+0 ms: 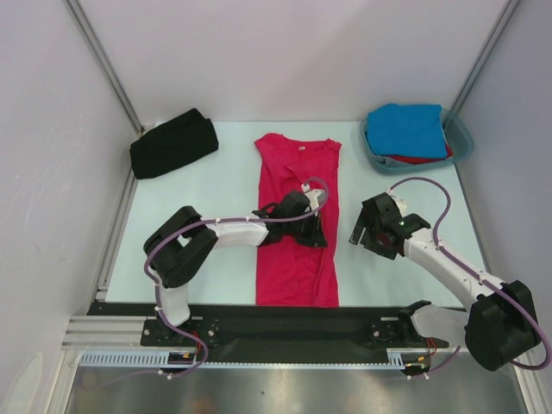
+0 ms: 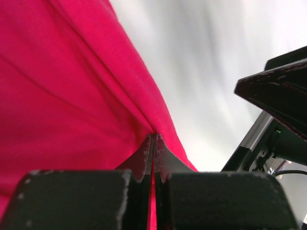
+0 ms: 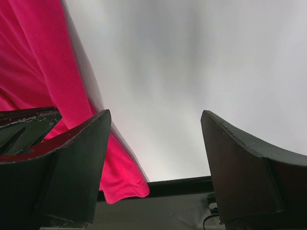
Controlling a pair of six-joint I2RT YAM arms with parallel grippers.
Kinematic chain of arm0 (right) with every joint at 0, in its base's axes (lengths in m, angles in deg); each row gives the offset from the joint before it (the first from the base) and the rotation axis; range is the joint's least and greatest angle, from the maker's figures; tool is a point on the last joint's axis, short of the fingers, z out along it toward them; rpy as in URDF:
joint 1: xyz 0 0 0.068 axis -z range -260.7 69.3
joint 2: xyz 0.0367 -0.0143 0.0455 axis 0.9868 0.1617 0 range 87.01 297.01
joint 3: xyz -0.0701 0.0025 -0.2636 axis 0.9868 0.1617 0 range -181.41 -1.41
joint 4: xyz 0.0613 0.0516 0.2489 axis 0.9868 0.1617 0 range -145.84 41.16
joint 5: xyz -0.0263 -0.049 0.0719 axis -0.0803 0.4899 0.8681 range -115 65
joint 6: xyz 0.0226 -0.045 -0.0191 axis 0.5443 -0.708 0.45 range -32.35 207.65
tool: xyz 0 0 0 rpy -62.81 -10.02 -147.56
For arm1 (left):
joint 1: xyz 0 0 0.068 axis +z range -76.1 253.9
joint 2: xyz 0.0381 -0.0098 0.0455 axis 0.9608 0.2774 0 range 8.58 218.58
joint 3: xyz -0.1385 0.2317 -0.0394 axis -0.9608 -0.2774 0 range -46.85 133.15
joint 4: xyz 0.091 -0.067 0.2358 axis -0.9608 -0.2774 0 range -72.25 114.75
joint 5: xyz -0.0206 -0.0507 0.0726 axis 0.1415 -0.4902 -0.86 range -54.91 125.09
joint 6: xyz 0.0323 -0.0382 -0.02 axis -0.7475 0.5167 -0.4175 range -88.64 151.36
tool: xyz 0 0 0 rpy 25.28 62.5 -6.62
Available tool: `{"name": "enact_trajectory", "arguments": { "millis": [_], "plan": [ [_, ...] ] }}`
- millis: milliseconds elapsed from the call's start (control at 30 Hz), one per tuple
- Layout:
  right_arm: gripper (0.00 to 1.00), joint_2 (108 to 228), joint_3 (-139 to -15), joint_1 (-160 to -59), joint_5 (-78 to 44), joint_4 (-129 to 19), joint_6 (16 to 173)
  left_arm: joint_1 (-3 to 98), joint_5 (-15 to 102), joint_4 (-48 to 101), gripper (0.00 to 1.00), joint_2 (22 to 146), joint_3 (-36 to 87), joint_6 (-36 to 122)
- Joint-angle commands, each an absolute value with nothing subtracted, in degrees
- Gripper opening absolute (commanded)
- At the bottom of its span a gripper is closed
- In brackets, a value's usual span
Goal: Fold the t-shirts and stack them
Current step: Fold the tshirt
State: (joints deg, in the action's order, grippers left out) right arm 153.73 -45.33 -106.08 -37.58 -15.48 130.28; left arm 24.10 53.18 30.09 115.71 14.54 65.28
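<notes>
The crimson-pink t-shirt (image 1: 296, 216) lies as a long narrow strip down the middle of the table, its white neck label at the far end. My left gripper (image 1: 317, 235) is shut on the shirt's right edge near its middle; the left wrist view shows the cloth (image 2: 72, 96) pinched between the closed jaws. My right gripper (image 1: 364, 235) is open and empty, just right of the shirt, whose edge shows in the right wrist view (image 3: 43, 76). The black t-shirt (image 1: 172, 143) lies folded at the far left. The bright blue t-shirt (image 1: 407, 129) lies over the red one (image 1: 423, 159).
A translucent teal plastic tub (image 1: 462, 138) at the far right holds the blue and red shirts. White walls and metal posts enclose the table. A black rail (image 1: 285, 323) runs along the near edge.
</notes>
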Motion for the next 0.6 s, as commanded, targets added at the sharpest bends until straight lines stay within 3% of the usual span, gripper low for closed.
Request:
{"name": "enact_trajectory", "arguments": {
  "millis": [0, 400, 567],
  "plan": [
    [0.80, 153.7, -45.5, -105.9, -37.6, -16.5, 129.7, 24.7, 50.8, 27.8, 0.00, 112.3, 14.3, 64.2],
    [0.77, 158.4, -44.7, -108.1, -28.5, -21.8, 127.9, 25.8, 48.4, 25.2, 0.00, 112.3, 11.3, 65.1],
    [0.59, 158.7, -40.6, -110.1, -20.0, -29.0, 129.7, 25.8, 49.2, 25.5, 0.00, 113.0, 12.1, 65.2]
  ]
}}
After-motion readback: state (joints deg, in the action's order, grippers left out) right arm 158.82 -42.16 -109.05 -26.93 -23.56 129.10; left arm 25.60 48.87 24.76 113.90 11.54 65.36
